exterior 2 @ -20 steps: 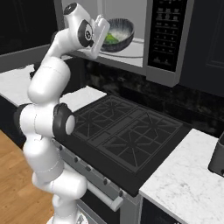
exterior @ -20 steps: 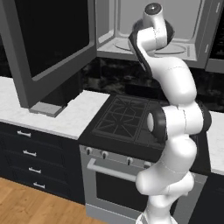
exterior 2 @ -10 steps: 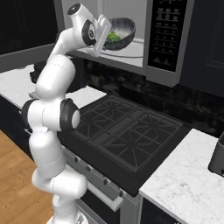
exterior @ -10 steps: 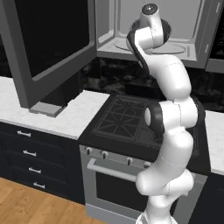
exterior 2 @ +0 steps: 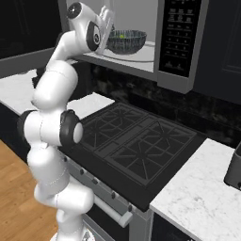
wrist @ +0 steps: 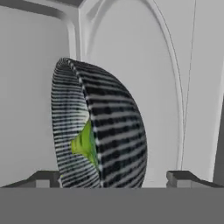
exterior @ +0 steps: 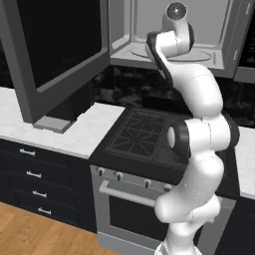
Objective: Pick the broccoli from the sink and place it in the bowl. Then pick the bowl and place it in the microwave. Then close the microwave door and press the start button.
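Floor: warm wood planks (exterior: 30, 234) run along the foot of the cabinets.
Counters: white marbled worktops (exterior: 74, 134) flank both sides of a black gas stove (exterior 2: 141, 146).
Oven front: a pale bar handle (exterior: 132, 194) sits beneath a row of small knobs.
Cabinets: dark navy drawers (exterior: 35, 184) carry short silver pulls.
Wall: a glossy black backsplash (exterior 2: 197, 110) lines the back.
Far right: a dark object (exterior 2: 234, 167) stands on the counter, cut off by the frame.

No text, label, brand or number can be read. The microwave's control panel (exterior 2: 180, 35), at its right edge, carries rows of pale marks too small to make out.
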